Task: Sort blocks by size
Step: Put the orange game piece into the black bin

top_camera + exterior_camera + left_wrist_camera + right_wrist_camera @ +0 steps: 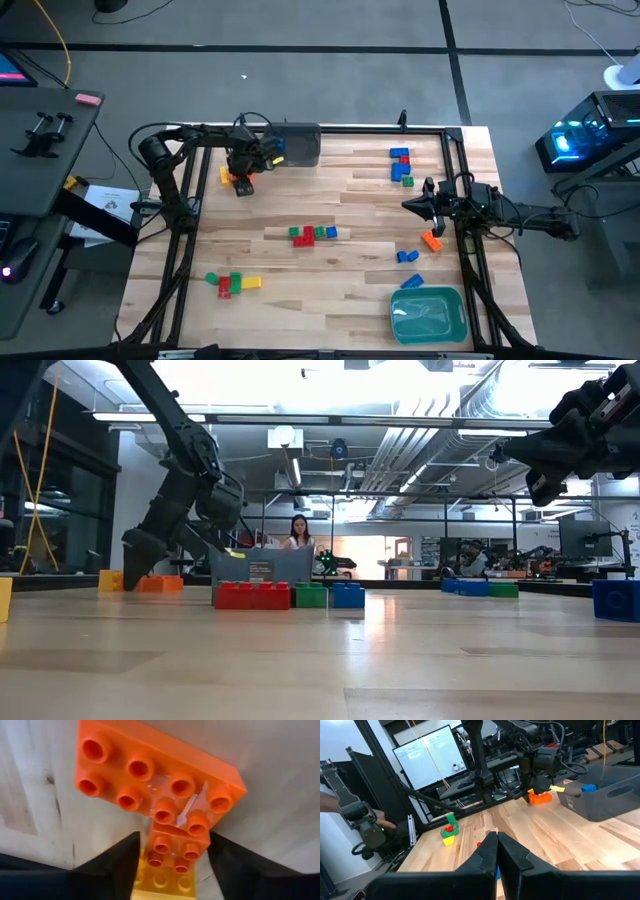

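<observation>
The left gripper (240,181) is down at the far-left part of the table (350,300), just to the left of the dark grey bin (296,143). Its two dark fingers (117,865) stand apart on either side of a small orange brick (172,849), with gaps showing on both sides, so the brick sits between them ungripped. A yellow brick (165,882) lies right behind it, nearer the wrist, and a long orange brick (155,775) lies straight ahead of the fingertips, touching the small one.

A blue block (589,787) rests inside the bin, to the right of that gripper. The bin carries a label (259,571), but its print is too small to read.

The right gripper (412,204) hovers off the table on the right side, fingers pressed together and empty. Just beside it toward the near edge lie an orange block (431,240) and two blue blocks (407,256); the teal tray (428,314) sits further that way. Toward the far edge is a blue, red and green cluster (401,165). Between the two arms runs a row of red, green and blue bricks (290,596).
</observation>
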{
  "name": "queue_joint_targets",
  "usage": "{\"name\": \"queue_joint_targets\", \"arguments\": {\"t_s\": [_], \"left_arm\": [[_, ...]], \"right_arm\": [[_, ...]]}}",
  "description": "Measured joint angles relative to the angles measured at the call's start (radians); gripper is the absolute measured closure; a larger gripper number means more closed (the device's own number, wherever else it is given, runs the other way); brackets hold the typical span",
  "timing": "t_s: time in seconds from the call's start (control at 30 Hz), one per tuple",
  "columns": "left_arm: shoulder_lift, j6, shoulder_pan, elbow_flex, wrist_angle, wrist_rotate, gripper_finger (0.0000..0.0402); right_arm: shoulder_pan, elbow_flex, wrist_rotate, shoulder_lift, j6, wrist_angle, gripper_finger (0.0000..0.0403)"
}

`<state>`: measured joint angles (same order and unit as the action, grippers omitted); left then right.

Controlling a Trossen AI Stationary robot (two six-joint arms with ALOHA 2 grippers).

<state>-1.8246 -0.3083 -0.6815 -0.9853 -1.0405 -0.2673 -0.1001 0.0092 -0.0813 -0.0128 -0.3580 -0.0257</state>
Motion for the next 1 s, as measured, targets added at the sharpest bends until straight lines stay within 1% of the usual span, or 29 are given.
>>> {"name": "queue_joint_targets", "arguments": {"t_s": [0.1, 0.13, 0.17, 0.33, 0.47, 0.53, 0.6, 0.67, 0.7, 0.77, 0.87, 0.93, 1.0], "left_arm": [[0.012, 0.018, 0.002, -0.017, -0.018, -0.002, 0.0284], [0.022, 0.027, -0.001, -0.028, -0.029, -0.010, 0.0304], [0.036, 0.033, -0.007, -0.042, -0.040, -0.013, 0.0307], [0.135, 0.068, -0.041, -0.123, -0.136, -0.016, 0.0307], [0.244, 0.112, -0.063, -0.201, -0.155, -0.002, 0.0307], [0.288, 0.148, -0.068, -0.233, -0.093, 0.046, 0.0307], [0.316, 0.195, -0.060, -0.250, 0.014, 0.117, 0.0307], [0.317, 0.244, -0.042, -0.251, 0.129, 0.170, 0.0307], [0.307, 0.262, -0.031, -0.251, 0.177, 0.179, 0.0307], [0.274, 0.278, -0.005, -0.251, 0.258, 0.179, 0.0307], [0.211, 0.286, 0.029, -0.249, 0.366, 0.150, 0.0302], [0.172, 0.285, 0.043, -0.249, 0.427, 0.146, 0.0280], [0.134, 0.282, 0.051, -0.262, 0.437, 0.146, 0.0247]], "right_arm": [[0.000, 0.000, 0.000, 0.000, 0.000, 0.000, 0.0402], [0.000, 0.000, 0.000, 0.000, 0.000, 0.000, 0.0402], [0.000, 0.000, 0.000, 0.000, 0.000, 0.000, 0.0402], [0.000, 0.000, 0.000, 0.000, 0.000, 0.000, 0.0402], [0.000, 0.000, 0.000, 0.000, 0.000, 0.000, 0.0402], [0.000, 0.000, 0.000, 0.000, 0.000, 0.000, 0.0402], [0.000, 0.000, 0.000, 0.000, 0.000, 0.000, 0.0402], [0.000, 0.000, 0.000, 0.000, 0.000, 0.000, 0.0402], [0.000, 0.000, 0.000, 0.000, 0.000, 0.000, 0.0402], [0.000, 0.000, 0.000, 0.000, 0.000, 0.000, 0.0402], [0.000, 0.000, 0.000, 0.000, 0.000, 0.000, 0.0402], [0.000, 0.000, 0.000, 0.000, 0.000, 0.000, 0.0402], [0.000, 0.000, 0.000, 0.000, 0.000, 0.000, 0.0402]]}}
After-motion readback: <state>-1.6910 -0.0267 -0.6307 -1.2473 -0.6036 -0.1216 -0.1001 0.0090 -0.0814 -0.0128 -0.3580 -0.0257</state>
